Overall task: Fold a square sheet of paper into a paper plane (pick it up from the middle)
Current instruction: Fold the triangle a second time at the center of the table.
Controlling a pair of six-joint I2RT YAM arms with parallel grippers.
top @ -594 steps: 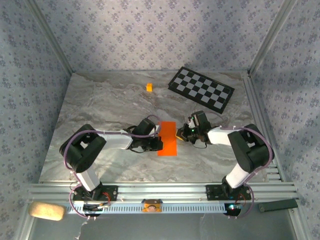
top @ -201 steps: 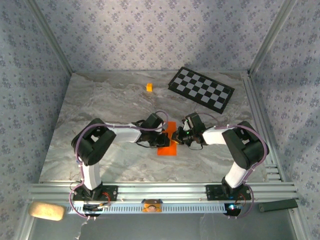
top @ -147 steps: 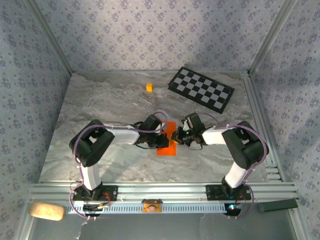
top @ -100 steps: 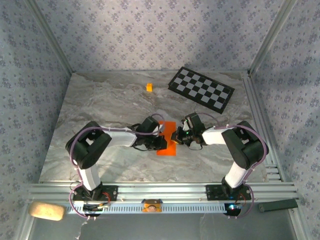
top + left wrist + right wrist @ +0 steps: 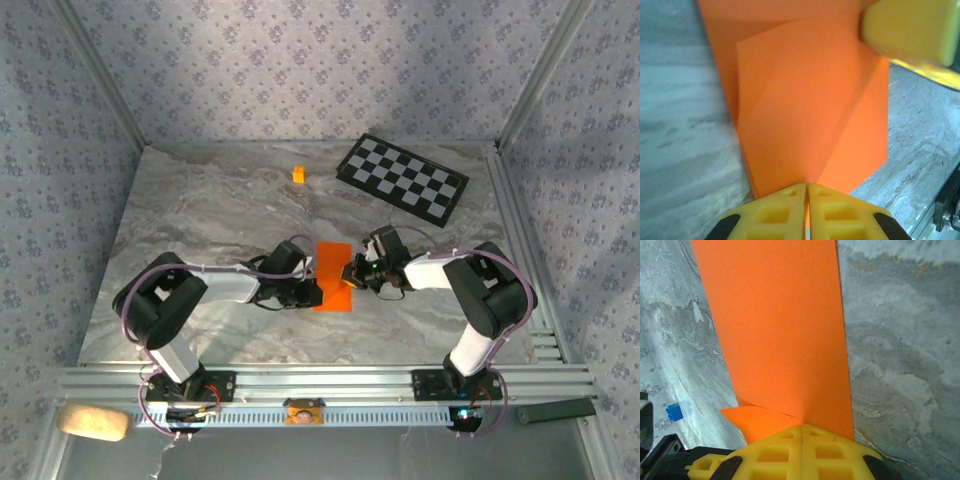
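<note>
Mid-bench point(image 5: 200, 210): orange sheet of paper point(image 5: 330, 262), one flap folded over. Left jaws clenched on its left edge, right jaws clenched on its right edge. Checkered board point(image 5: 402, 178) well apart, behind.

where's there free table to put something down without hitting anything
Free: the table's far left, between side wall and small cube; the near strip before the arm bases. Crowded: centre, where left gripper and right gripper pinch the orange paper; checkered board far right.
</note>
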